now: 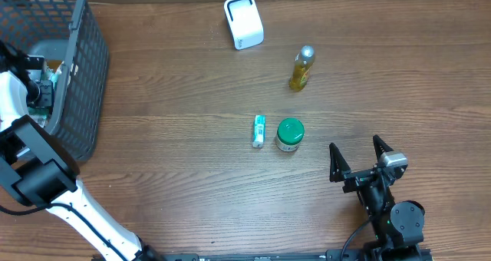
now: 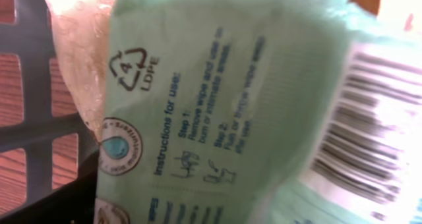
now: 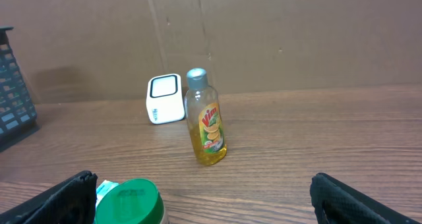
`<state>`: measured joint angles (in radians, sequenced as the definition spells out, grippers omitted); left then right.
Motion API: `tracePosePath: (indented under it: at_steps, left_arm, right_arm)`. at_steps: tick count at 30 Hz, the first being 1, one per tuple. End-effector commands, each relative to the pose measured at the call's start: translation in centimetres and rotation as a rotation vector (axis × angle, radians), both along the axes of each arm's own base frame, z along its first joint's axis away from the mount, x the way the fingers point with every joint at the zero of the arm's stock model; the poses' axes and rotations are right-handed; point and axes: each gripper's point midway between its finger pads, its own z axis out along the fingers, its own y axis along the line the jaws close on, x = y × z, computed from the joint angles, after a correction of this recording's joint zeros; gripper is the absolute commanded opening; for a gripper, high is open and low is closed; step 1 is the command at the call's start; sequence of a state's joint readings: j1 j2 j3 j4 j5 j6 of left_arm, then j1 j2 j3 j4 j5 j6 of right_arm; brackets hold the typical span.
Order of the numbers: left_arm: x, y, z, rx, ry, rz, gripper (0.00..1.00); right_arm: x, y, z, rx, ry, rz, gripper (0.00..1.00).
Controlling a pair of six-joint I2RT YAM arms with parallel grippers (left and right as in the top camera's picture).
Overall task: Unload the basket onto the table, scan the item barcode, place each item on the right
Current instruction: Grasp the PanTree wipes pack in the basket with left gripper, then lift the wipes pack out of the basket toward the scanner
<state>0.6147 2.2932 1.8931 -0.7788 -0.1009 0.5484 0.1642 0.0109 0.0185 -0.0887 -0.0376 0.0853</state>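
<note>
Surface (image 1: 176,161): brown wood grain, carrying all loose items and the basket.
Basket (image 1: 80,77): dark mesh, at the far left edge of the surface; grey floor visible inside.
Left end effector (image 1: 44,88): reached down inside the basket on a white arm; fingers spread wide.
Wipes pack (image 2: 217,105): pale green soft packet, inside the basket, filling the left wrist view at very close range; printed with an LDPE recycling triangle, "Instructions for use" and two small step drawings.
Barcode (image 2: 369,138): black bars on a white panel at the right end of the wipes pack, tilted and blurred.
Clear wrapping (image 2: 76,59): crinkled translucent plastic, behind the upper left corner of the wipes pack, against the basket wall.
White scanner (image 1: 243,21): small boxy unit with a dark-rimmed window, far centre of the surface, well apart from the basket.
Vim bottle (image 1: 301,69): upright, yellow liquid, grey cap; right of the white scanner and nearer.
Green-lidded jar (image 1: 290,134): upright, centre of the surface, nearer than the Vim bottle.
White-and-green tube (image 1: 258,130): lying flat, just left of the green-lidded jar, not touching it.
Right end effector (image 1: 358,160): near right of the surface, black fingers spread wide, holding nothing, right of the green-lidded jar.
</note>
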Motion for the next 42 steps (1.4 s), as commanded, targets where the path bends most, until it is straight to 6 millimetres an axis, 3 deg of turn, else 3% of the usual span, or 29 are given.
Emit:
tracePosePath:
  at_steps: [1,3,5,8,11,15,20,22,27,34,42]
  left_arm:
    - [-0.9,-0.4,-2.8,-0.028,0.068,-0.002,0.73]
    - [-1.0,-0.5,-2.7,-0.032,0.072,-0.002,0.48]
    - [-1.1,-0.6,-2.7,-0.035,0.073,0.004,0.32]
    - [-0.9,-0.5,-1.8,-0.037,0.045,0.050,0.29]
    - [-0.4,-0.1,0.6,-0.019,-0.012,0.089,0.28]
    - [0.6,0.5,6.1,0.024,-0.136,0.146,0.25]
    - [1.5,0.7,15.3,0.072,-0.369,0.229,0.10]
    - [1.5,0.3,18.9,0.078,-0.463,0.249,0.04]
    - [0.5,-1.4,27.6,0.081,-0.669,0.269,0.04]
    - [-0.7,-6.5,34.9,-0.015,-0.852,0.183,0.04]
    - [-2.3,-12.7,41.2,-0.006,-0.974,0.071,0.04]
  right_arm:
    - [0.0,0.0,-0.2,-0.004,-0.004,-0.002,1.00]
    - [0.0,0.0,-0.2,-0.004,-0.004,-0.002,1.00]
    - [0.0,0.0,-0.2,-0.004,-0.004,-0.001,1.00]
    - [0.0,0.0,-0.2,-0.004,-0.004,-0.002,1.00]
    - [0.0,0.0,-0.2,-0.004,-0.004,-0.001,1.00]
    - [0.0,0.0,-0.2,-0.004,-0.004,-0.001,1.00]
    - [0.0,0.0,-0.2,-0.004,-0.004,-0.001,1.00]
    - [0.0,0.0,-0.2,-0.004,-0.004,-0.002,1.00]
    - [0.0,0.0,-0.2,-0.004,-0.004,-0.002,1.00]
    - [0.0,0.0,-0.2,-0.004,-0.004,-0.001,1.00]
    - [0.0,0.0,-0.2,-0.004,-0.004,-0.002,1.00]
